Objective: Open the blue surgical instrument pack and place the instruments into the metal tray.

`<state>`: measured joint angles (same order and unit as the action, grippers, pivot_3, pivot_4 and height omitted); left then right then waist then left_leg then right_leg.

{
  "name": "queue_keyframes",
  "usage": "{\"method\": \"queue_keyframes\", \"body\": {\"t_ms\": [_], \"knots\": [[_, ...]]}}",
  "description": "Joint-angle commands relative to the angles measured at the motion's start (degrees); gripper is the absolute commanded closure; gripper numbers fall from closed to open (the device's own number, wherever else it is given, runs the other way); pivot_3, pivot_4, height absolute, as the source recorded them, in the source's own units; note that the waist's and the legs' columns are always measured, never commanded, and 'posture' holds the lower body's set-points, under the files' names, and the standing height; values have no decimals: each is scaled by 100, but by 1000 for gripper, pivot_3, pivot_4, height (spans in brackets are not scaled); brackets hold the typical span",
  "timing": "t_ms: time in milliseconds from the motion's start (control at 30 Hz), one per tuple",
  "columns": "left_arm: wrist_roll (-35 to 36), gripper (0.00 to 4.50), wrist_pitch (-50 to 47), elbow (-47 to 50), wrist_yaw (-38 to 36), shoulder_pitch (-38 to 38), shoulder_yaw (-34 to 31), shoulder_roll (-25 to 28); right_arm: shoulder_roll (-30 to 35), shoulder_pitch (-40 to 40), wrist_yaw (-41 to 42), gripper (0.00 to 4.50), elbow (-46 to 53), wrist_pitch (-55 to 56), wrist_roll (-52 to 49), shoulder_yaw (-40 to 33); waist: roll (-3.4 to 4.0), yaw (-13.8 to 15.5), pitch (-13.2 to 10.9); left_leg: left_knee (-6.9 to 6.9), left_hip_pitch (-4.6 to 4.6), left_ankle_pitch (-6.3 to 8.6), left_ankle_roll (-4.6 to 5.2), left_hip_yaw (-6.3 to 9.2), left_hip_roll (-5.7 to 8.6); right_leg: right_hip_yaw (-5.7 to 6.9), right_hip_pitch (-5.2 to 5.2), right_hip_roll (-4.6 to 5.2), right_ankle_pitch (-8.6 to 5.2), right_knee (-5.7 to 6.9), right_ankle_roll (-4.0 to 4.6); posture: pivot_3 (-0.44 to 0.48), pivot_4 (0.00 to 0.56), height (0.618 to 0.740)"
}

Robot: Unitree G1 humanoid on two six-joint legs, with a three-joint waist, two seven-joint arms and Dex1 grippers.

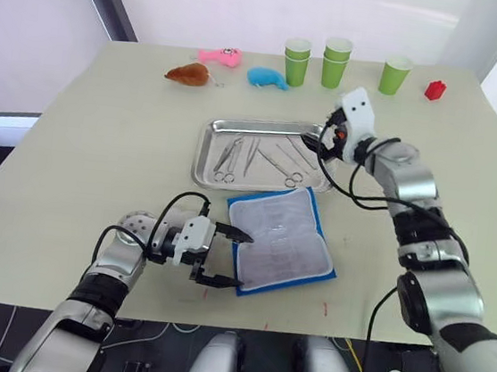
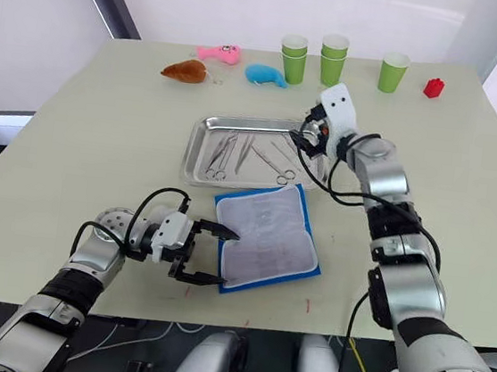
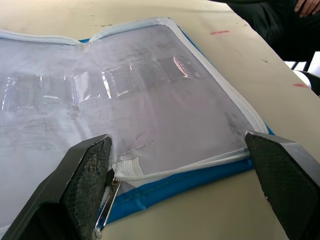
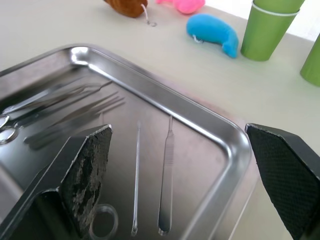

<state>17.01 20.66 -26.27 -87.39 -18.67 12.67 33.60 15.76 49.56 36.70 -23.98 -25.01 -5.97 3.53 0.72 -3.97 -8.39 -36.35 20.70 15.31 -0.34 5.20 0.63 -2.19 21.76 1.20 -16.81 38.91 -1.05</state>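
Left eye view: jaws apart, the left gripper (image 1: 225, 257) steadies the opened pack (image 1: 281, 240) while the right gripper (image 1: 318, 138), likewise spread, hovers over the tray (image 1: 209, 157) holding the instruments (image 1: 260, 159).

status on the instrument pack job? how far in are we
Done: blue surgical instrument pack lies open, lining up, its clear sleeves looking empty; several instruments lie in the metal tray. In hand: nothing; right gripper is open over the tray's corner, left gripper open at the pack's edge. Left: little, if anything.
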Motion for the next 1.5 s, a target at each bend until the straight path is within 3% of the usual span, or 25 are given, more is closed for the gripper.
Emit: {"method": "queue_keyframes", "body": {"t_ms": [33,300,600,733,1000,1267,1500], "knots": [[-319,0,-203,-150,-129,293,178,175,187,-319,269,49,863,174,-332,-228,-2,-15,-3,0,-1,0,1,-3,-1,-4,1,-2,0,1,0,0,150,740],[205,0,-417,921,-168,498,-226,510,723,-1740,941,49,2251,307,-1194,-747,-39,-21,-33,2,11,7,9,-12,-12,-13,14,-11,-1,-4,1,0,150,740],[787,0,-936,2100,94,750,-746,791,1050,-2723,1477,49,2695,678,-1719,-1022,-103,91,-107,-7,53,7,9,-7,-12,-5,46,-2,0,-5,0,0,150,740],[1126,0,-1440,2679,434,971,-1124,879,1137,-3108,1670,49,2890,873,-1926,-1130,-102,116,-107,-19,119,6,8,-7,-12,-3,111,-2,2,2,-1,0,150,740],[1609,0,-2712,3499,1642,1567,-2134,1059,1552,-3864,2192,49,2907,1352,-2165,-1426,-110,176,-113,-25,119,6,8,-8,-11,-2,109,1,4,2,-5,0,150,740],[1672,0,-3253,3460,2091,2910,-3244,1198,1905,-4776,2480,49,2840,1728,-2455,-2134,-112,178,-115,-25,115,7,8,-11,-12,-5,107,1,5,1,-6,0,150,740],[1577,0,-2663,2437,1494,3464,-3861,1195,2236,-5644,2861,49,2845,1622,-2847,-2737,-112,208,-116,-43,108,6,8,-14,-11,-3,93,3,6,3,-7,0,150,740]]}}
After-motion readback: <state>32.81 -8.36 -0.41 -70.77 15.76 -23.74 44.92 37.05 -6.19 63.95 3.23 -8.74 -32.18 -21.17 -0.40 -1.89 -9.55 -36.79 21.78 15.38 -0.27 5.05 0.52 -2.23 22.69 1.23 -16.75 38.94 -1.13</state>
